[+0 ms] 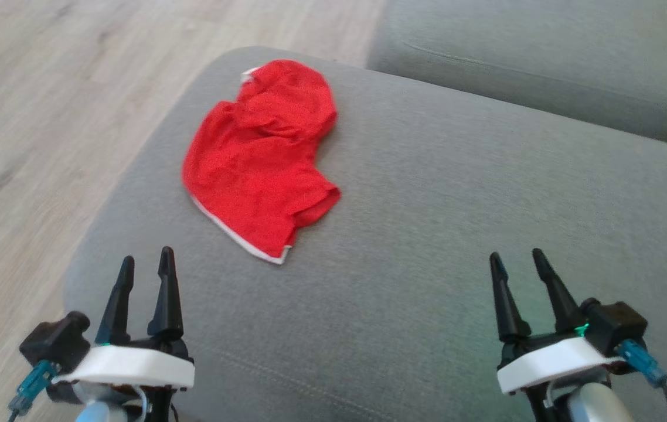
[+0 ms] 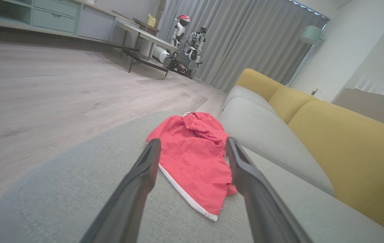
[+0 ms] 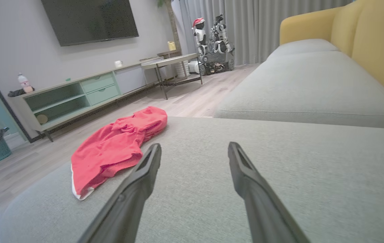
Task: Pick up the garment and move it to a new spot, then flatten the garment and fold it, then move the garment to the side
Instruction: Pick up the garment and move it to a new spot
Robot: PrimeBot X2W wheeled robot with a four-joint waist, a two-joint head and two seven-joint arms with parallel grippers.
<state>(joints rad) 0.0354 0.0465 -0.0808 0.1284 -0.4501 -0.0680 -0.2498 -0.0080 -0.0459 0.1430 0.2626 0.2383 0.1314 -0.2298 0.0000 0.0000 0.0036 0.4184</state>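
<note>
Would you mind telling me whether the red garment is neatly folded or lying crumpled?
Crumpled: the red garment lies bunched and creased on the grey cushion.

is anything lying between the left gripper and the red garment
No. In the head view, only bare grey fabric sofa cushion lies between the left gripper and the crumpled red garment with white trim; the left wrist view agrees.

Red, white-trimmed garment (image 1: 257,170) on grey cushion (image 1: 427,234).

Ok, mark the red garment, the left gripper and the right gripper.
red garment (image 1: 260,158), head view, on the middle of the crumpled cloth.
left gripper (image 1: 147,257), head view, midway between its open fingertips.
right gripper (image 1: 516,255), head view, midway between its open fingertips.
</note>
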